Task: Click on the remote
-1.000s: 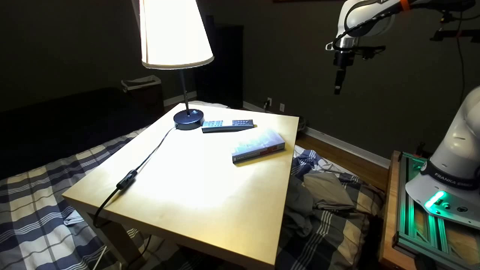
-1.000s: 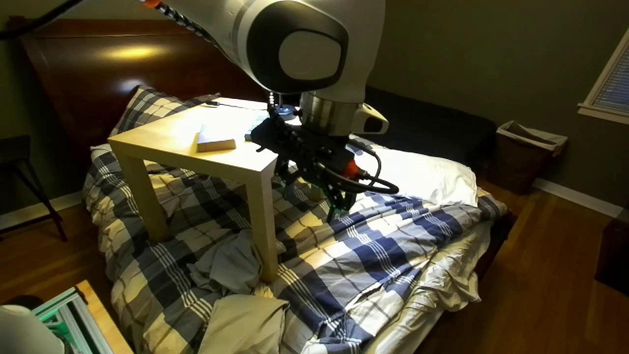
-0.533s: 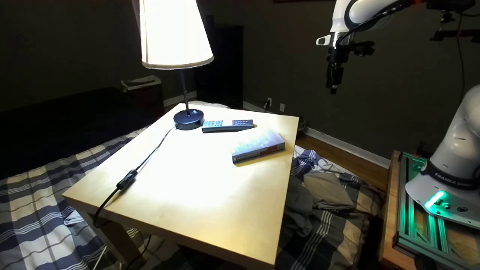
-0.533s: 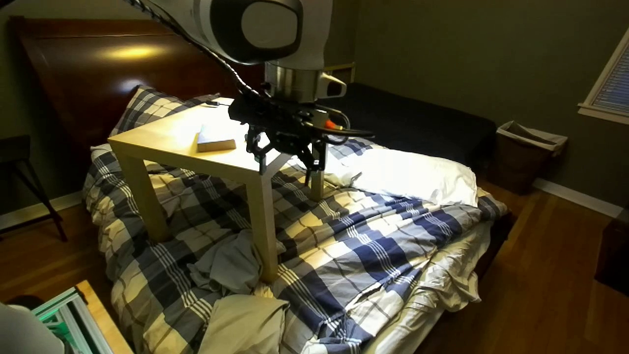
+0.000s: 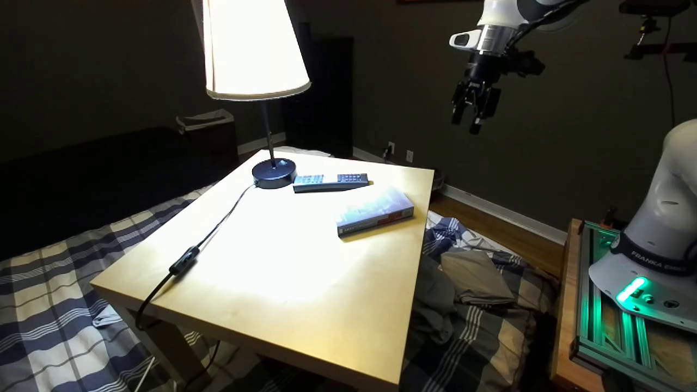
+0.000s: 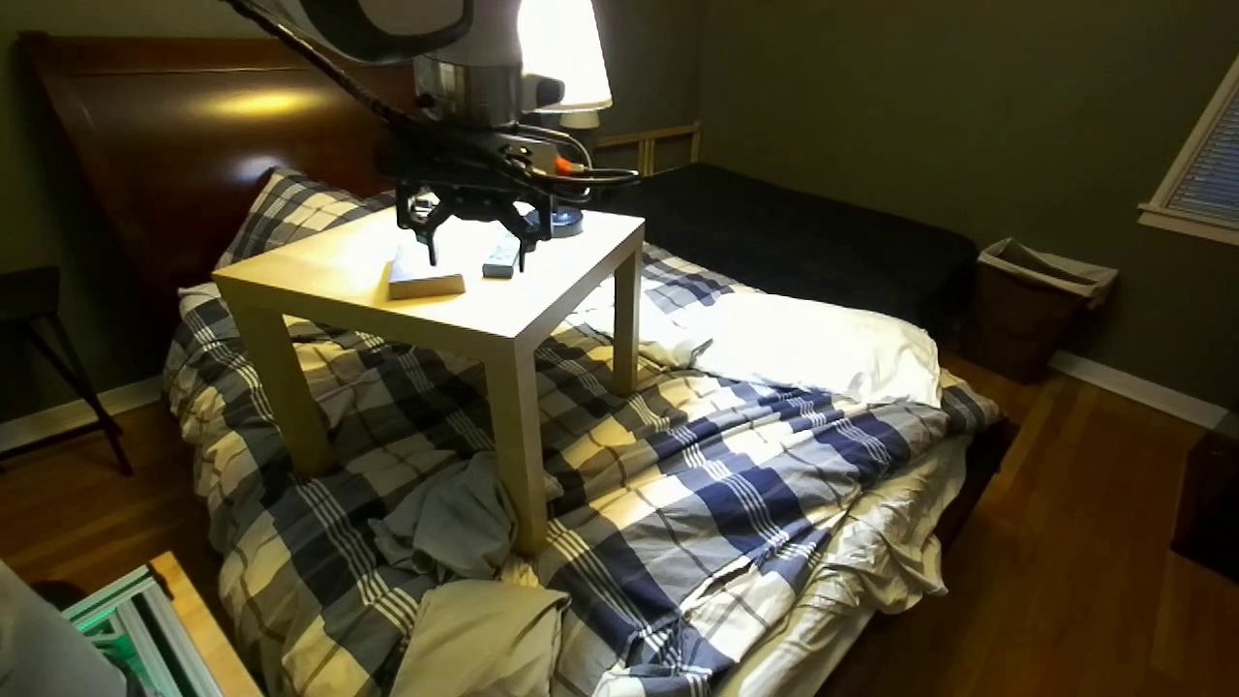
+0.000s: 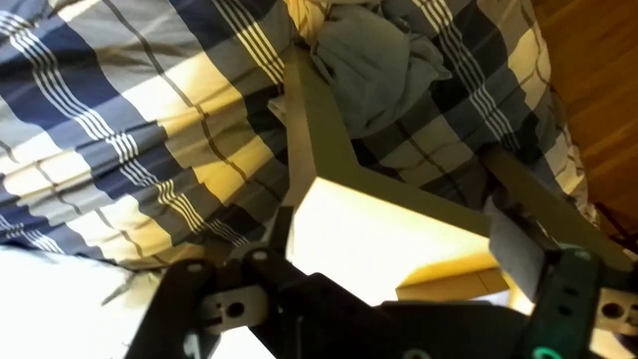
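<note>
The remote (image 5: 331, 182) is a slim dark bar with a paler bluish patch. It lies flat on the pale table (image 5: 283, 310) between the lamp base and a book. It also shows in an exterior view (image 6: 500, 259), partly behind my gripper; in the wrist view it is hidden or out of frame. My gripper (image 5: 466, 124) is open and empty, pointing down, high in the air beyond the table's far right corner. Its spread fingers (image 6: 478, 261) show in front of the table, and in the wrist view (image 7: 389, 219) the table corner appears between them.
A thick book (image 5: 375, 209) lies beside the remote. A lit lamp (image 5: 256, 49) stands on the table, its round base (image 5: 274, 174) touching or nearly touching the remote's end. Its cord with switch (image 5: 184, 260) crosses the table. A plaid bed (image 6: 736, 503) lies beneath.
My gripper has swung towards the table and turned, so both fingers now show spread apart. The remote's end and the lamp have come into sight from behind the arm. The remote has not moved.
</note>
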You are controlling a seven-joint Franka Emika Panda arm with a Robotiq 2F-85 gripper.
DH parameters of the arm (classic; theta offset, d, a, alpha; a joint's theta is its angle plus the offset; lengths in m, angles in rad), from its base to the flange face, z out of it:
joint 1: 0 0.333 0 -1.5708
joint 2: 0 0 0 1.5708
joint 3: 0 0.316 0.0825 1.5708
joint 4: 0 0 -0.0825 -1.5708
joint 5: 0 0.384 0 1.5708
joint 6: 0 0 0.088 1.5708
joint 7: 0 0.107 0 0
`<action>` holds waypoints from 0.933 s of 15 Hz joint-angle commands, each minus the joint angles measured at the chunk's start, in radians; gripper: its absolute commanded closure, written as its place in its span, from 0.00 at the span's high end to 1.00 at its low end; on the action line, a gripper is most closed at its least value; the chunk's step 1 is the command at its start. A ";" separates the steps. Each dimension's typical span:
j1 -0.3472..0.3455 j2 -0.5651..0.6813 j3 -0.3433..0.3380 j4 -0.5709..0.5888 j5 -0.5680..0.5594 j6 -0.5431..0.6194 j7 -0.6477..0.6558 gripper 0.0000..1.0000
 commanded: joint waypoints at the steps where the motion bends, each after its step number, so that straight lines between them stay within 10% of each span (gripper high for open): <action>1: 0.070 -0.010 0.012 -0.014 0.117 0.071 -0.068 1.00; 14: 0.200 0.145 0.072 0.055 0.566 0.593 -0.133 1.00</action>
